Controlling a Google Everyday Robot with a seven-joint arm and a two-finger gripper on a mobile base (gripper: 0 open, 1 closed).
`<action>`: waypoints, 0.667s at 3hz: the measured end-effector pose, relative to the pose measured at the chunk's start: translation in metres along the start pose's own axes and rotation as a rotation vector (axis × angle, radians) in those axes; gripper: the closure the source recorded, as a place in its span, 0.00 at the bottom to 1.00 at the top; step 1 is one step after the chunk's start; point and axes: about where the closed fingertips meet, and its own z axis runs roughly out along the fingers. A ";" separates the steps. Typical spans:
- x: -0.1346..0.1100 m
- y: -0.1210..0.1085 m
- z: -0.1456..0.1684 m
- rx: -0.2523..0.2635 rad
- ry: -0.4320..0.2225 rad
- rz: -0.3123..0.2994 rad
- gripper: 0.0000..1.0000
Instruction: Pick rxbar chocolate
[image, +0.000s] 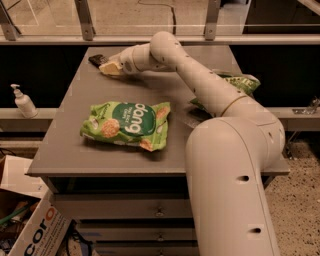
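The rxbar chocolate (96, 59) is a small black bar lying at the far left corner of the grey table (75, 155). My gripper (108, 68) reaches across the table top and sits right beside the bar, at its near right side, low over the surface. Part of the bar is hidden behind the gripper's tip. I cannot tell whether the gripper touches the bar.
A large green "dang" bag (127, 125) lies in the middle of the table. A smaller green chip bag (242, 82) lies at the right edge, partly behind my arm. A soap pump bottle (22, 102) stands on a ledge to the left. A cardboard box (35, 230) sits on the floor.
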 end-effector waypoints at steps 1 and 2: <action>0.004 0.001 -0.004 0.003 0.004 0.004 0.88; -0.003 0.000 -0.011 0.013 -0.014 -0.006 1.00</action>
